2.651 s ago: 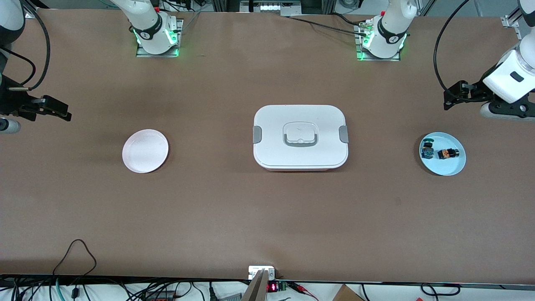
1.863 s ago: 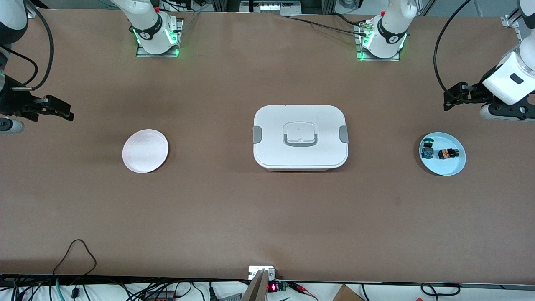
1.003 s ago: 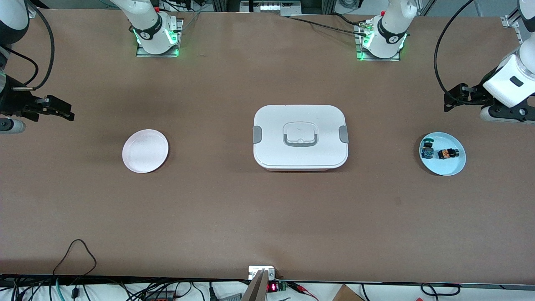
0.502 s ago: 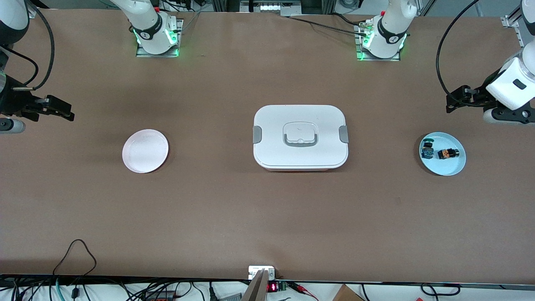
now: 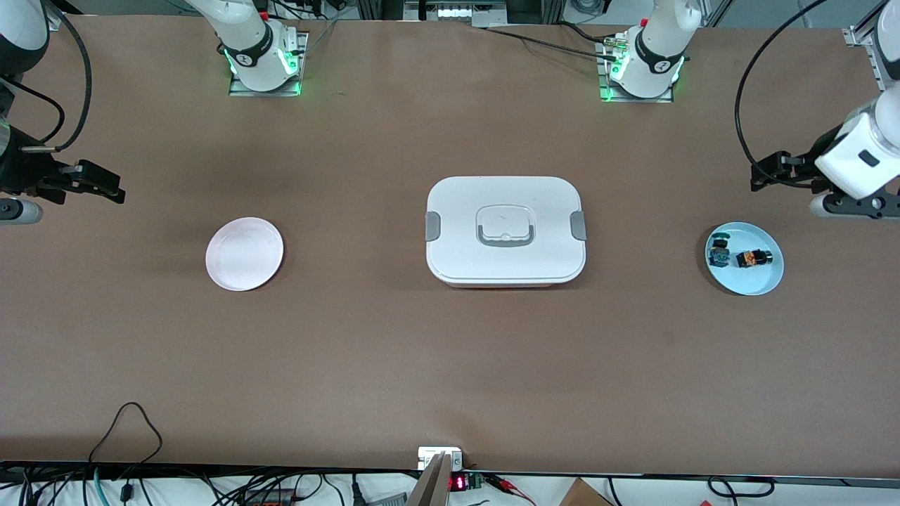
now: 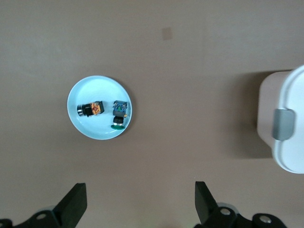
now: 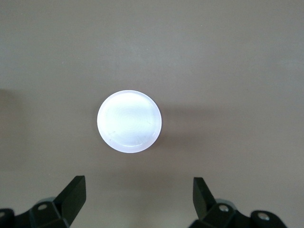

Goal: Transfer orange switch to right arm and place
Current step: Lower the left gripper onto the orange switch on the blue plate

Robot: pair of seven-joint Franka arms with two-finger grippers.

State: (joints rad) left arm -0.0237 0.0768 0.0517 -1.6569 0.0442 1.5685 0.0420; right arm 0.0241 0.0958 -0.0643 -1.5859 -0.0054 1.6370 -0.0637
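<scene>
The orange switch [image 5: 753, 258] [image 6: 91, 109] lies on its side on a light blue plate [image 5: 749, 283] [image 6: 95, 87] at the left arm's end of the table. Beside it on that plate lies a black switch with blue-green parts [image 5: 718, 252] [image 6: 119, 113]. My left gripper [image 5: 761, 172] [image 6: 140, 199] hangs open and empty, high over bare table just off the blue plate. My right gripper [image 5: 107, 185] [image 7: 137, 194] waits open and empty, high over the right arm's end of the table, close to a pale pink plate [image 5: 245, 254] [image 7: 129, 121] with nothing on it.
A white lidded box [image 5: 505, 230] [image 6: 286, 124] with grey side clips and a handle recess sits mid-table between the two plates. Brown tabletop spreads around everything. Cables and electronics run along the table edge nearest the front camera.
The left arm's wrist has shifted a little over its end of the table, gripper still open. The right arm has held still for the last second. Nothing on the table has moved.
</scene>
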